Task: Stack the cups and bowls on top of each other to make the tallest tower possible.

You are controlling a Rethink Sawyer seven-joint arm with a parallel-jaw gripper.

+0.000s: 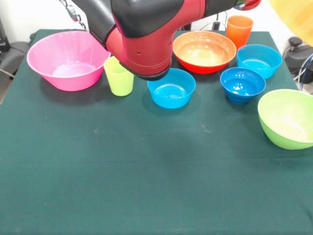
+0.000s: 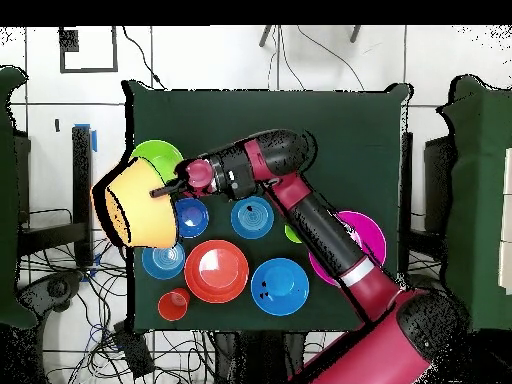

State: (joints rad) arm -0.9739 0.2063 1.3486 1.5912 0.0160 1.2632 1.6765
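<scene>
My gripper (image 2: 168, 190) is shut on the rim of the large light-orange bowl (image 2: 135, 205) and holds it tilted, high above the table's edge beside the lime-green bowl (image 2: 158, 156). In the front view the held bowl (image 1: 297, 17) shows only at the top right corner. On the table stand the pink bowl (image 1: 68, 59), the lime green cup (image 1: 119, 76), the red-orange bowl (image 1: 204, 51), the orange cup (image 1: 239, 30), three small blue bowls (image 1: 171, 88) (image 1: 242, 84) (image 1: 259, 60) and the lime-green bowl (image 1: 287, 118). A medium blue bowl (image 2: 279, 286) shows only in the overhead view.
The arm (image 1: 142, 39) reaches across the back row and hides part of it in the front view. All bowls stand upright and apart on the green cloth (image 1: 146, 186). Cables lie on the floor beyond the table's edge (image 2: 100, 320).
</scene>
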